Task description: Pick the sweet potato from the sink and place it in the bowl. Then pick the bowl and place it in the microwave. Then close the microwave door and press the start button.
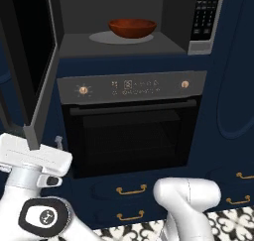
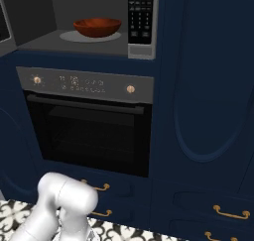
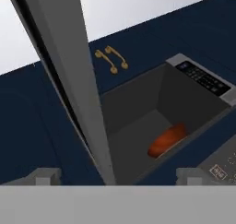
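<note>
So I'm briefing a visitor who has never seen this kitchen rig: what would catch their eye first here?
Probably the glossy reddish-brown bowl, sitting on the pale turntable inside the open microwave, the one warm colour among dark cabinets. Next, the microwave door swung wide open at the left of the left base view, with the open gripper right at its edge in the hand view. Below the microwave sits the black oven with copper knobs.

microwave door (cut off left)
</note>
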### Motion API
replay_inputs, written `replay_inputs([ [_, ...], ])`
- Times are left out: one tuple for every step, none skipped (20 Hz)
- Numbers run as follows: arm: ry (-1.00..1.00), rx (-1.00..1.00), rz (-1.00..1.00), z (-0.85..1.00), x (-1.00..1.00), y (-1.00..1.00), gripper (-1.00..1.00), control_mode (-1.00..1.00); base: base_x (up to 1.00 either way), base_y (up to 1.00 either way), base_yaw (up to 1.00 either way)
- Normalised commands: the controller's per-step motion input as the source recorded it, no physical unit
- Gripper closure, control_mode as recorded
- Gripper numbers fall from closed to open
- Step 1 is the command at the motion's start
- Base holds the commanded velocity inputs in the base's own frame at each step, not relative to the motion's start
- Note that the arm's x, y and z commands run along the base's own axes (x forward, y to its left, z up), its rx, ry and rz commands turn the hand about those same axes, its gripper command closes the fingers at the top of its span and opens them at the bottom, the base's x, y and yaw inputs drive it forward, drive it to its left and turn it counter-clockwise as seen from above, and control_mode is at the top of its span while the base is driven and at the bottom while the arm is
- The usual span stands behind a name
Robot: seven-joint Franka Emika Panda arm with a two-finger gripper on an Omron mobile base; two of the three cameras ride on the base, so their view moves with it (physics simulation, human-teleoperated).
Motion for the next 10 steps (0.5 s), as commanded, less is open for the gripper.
replay_inputs([
  [0.00, 0.09, -0.21, 0.67, -0.61, 0.37, -1.00, -1.00, 0.00, 0.00, 0.00],
  [0.00, 0.11, -0.19, 0.71, -0.51, 0.10, -1.00, -1.00, 0.00, 0.00, 0.00],
  [0.00, 0.15, -0.19, 0.69, -0.46, 0.00, -1.00, -1.00, 0.00, 0.00, 0.00],
  [0.00, 0.17, -0.17, 0.66, -0.46, -0.04, -1.00, -1.00, 0.00, 0.00, 0.00],
  [0.00, 0.18, -0.16, 0.66, -0.38, -0.18, -1.00, -1.00, 0.00, 0.00, 0.00],
  [0.00, 0.18, -0.15, 0.69, -0.39, -0.34, -1.00, -1.00, 0.00, 0.00, 0.00],
  [-0.01, 0.19, -0.15, 0.68, -0.39, -0.43, -1.00, -1.00, 0.00, 0.00, 0.00],
  [-0.01, 0.20, -0.14, 0.67, -0.32, -0.57, -1.00, -1.00, 0.00, 0.00, 0.00],
  [-0.01, 0.20, -0.14, 0.69, -0.31, -0.60, -1.00, -1.00, 0.00, 0.00, 0.00],
  [0.00, 0.21, -0.13, 0.69, -0.24, -0.71, -1.00, -1.00, 0.00, 0.00, 0.00],
])
